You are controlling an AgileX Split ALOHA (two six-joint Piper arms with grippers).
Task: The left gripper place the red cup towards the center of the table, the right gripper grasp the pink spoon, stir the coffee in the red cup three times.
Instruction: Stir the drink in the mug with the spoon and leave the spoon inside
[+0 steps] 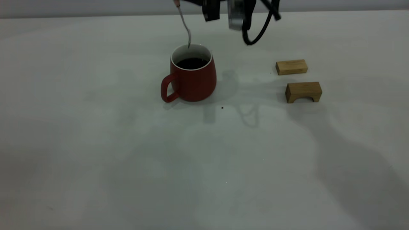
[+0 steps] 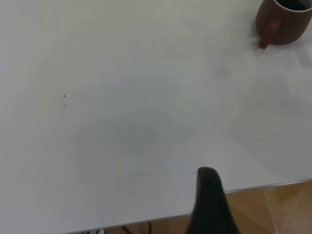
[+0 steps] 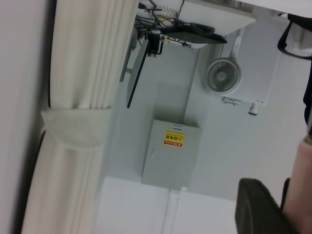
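Note:
The red cup [image 1: 191, 80] stands upright near the middle of the table [image 1: 96, 143], handle toward the front left, with dark coffee [image 1: 191, 63] inside. The pink spoon [image 1: 184, 24] hangs nearly upright over it, its metal bowl just inside the far rim, above the liquid. My right gripper [image 1: 191, 2] is at the top edge of the exterior view, shut on the spoon's pink handle [image 3: 300, 185]. My left gripper [image 2: 209, 195] is out of the exterior view, high over the table's edge, far from the cup [image 2: 285, 24].
Two tan wooden blocks [image 1: 291, 67] [image 1: 303, 91] lie to the right of the cup. A tiny dark speck [image 1: 222, 107] sits in front of it. The right arm's looped black cable [image 1: 255, 32] hangs behind the cup.

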